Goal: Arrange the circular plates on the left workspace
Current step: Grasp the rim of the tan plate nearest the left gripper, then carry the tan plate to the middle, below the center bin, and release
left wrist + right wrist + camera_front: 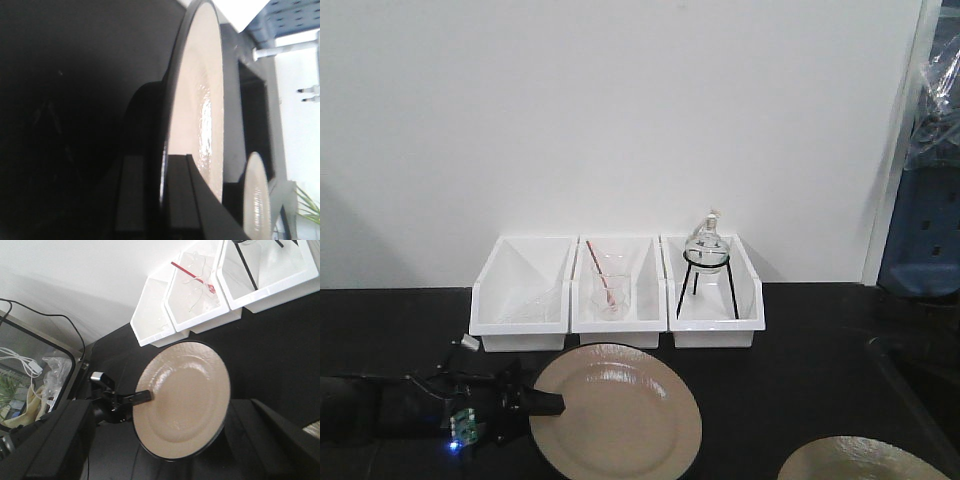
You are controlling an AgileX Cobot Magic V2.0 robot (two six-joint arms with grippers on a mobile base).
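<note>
One circular plate (615, 410), beige with a dark rim, lies about level low over the black bench top (780, 330), in front of the white bins. My left gripper (545, 403) is shut on its left rim. In the left wrist view the plate (200, 85) is edge-on, with one finger under the rim and one finger (185, 200) on its face. The right wrist view shows the same plate (185, 400) from above, pinched by the left gripper (145, 396). My right gripper (165, 465) is open away from it, holding nothing. A second plate (860, 462) lies at the front right.
Three white bins stand along the wall: the left bin (520, 295) holds clear items, the middle bin (617, 290) a beaker with a red rod, the right bin (712, 290) a flask on a black tripod. The recessed sink (910, 380) lies to the right. A metal box with cables (30, 370) stands off the bench's left end.
</note>
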